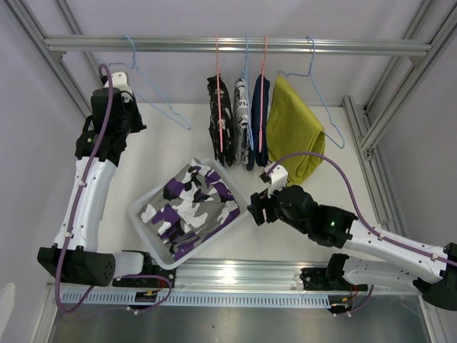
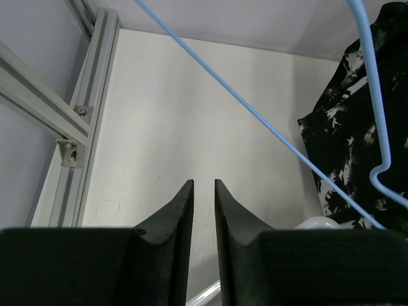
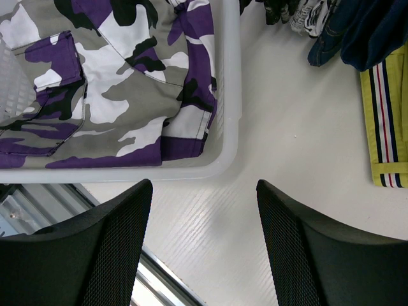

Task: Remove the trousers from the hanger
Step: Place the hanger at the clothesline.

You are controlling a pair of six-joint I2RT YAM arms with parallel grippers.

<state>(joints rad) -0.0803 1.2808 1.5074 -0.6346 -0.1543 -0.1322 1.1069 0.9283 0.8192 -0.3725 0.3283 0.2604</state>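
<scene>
The purple-grey-white camouflage trousers (image 1: 189,204) (image 3: 115,83) lie folded in a white bin (image 1: 143,214) (image 3: 229,95). An empty blue hanger (image 1: 153,93) (image 2: 255,118) hangs at the left of the rail. Further right hang black-and-white splotched trousers (image 1: 220,121) (image 2: 357,127), a white printed pair (image 1: 241,107), a navy pair (image 1: 260,118) (image 3: 357,32) and a mustard pair (image 1: 296,128) (image 3: 386,121). My left gripper (image 1: 128,107) (image 2: 203,182) sits below the empty hanger, its jaws a narrow gap apart with nothing between them. My right gripper (image 1: 255,207) (image 3: 204,185) hovers open and empty beside the bin's right corner.
An aluminium rail (image 1: 235,45) spans the back, with frame posts at the left (image 2: 70,121) and right (image 1: 371,143). A metal rail (image 1: 235,275) runs along the near table edge. The bin sits at an angle in the middle of the white table (image 1: 178,143).
</scene>
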